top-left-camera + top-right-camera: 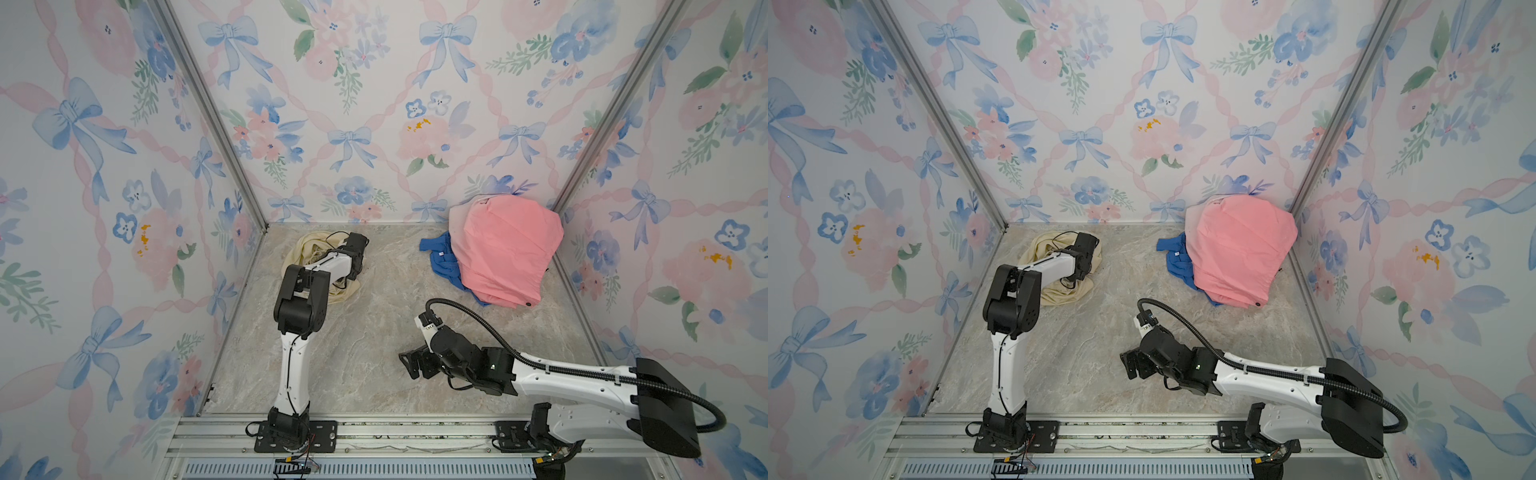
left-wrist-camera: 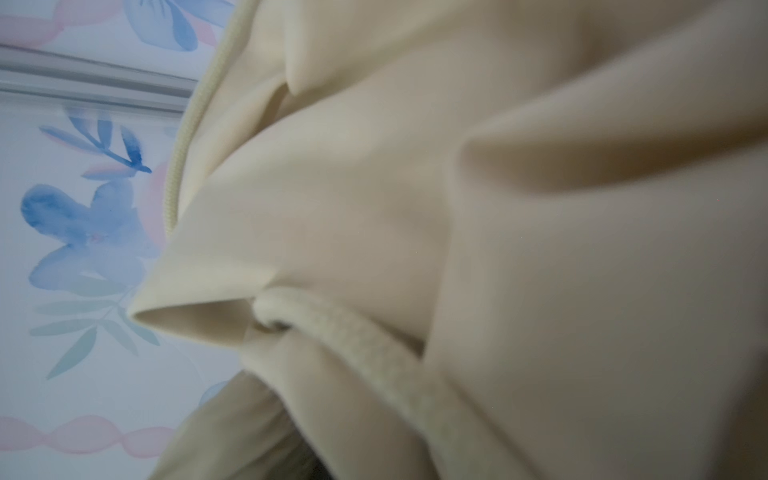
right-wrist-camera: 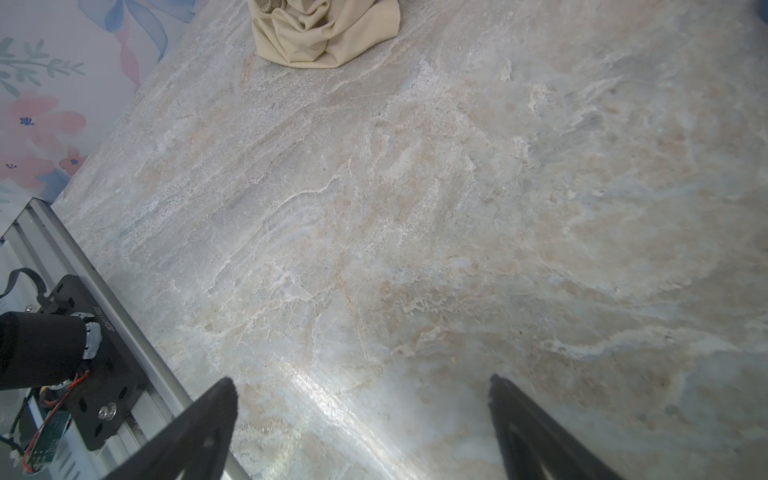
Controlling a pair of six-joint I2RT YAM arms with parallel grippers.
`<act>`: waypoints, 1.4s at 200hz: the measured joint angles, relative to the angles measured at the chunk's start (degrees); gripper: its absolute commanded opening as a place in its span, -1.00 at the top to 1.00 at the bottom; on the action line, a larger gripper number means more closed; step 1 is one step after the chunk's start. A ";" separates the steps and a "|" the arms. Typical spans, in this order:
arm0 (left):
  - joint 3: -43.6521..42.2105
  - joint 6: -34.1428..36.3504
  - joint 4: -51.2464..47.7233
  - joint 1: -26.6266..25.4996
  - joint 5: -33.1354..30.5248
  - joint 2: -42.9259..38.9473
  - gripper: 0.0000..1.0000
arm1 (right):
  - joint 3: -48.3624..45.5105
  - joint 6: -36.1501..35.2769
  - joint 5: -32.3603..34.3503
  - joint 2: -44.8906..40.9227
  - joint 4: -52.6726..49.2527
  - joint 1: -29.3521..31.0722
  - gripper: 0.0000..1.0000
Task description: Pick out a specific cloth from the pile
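in both top views the cream drawstring cloth (image 1: 305, 253) lies at the surface's (image 1: 374, 332) far left, well apart from the pink-and-blue pile (image 1: 505, 253). the left end effector (image 1: 356, 254) sits on it, closed, apparently gripping fabric. left wrist view: cream folds fill the frame. right wrist view: right end effector (image 3: 361, 419) spread wide, empty, farther away.

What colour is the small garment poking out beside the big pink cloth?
Royal blue, clearest in a top view.

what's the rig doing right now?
The left gripper is down on the cream cloth at the back left of the table, shut, apparently gripping it. The cloth lies well apart from the pile, the pink and blue garments at the back right. The right gripper is open, over bare table.
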 measured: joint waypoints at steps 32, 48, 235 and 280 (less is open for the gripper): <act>5.62 3.30 -0.07 -0.55 -1.88 3.61 1.00 | -0.02 -0.35 0.15 -0.92 -0.52 -0.07 -0.93; 7.21 3.34 -0.09 -0.13 0.44 3.76 0.81 | -0.02 -0.37 0.17 -1.25 -0.72 -0.13 -0.94; -11.10 -22.67 1.95 13.16 55.21 -29.81 -0.96 | 0.17 -1.03 -1.66 1.66 1.25 -1.27 -0.93; -34.80 -30.69 10.10 11.52 51.98 -51.43 -0.96 | 0.15 -4.20 -3.56 -7.63 -1.79 -11.80 -0.94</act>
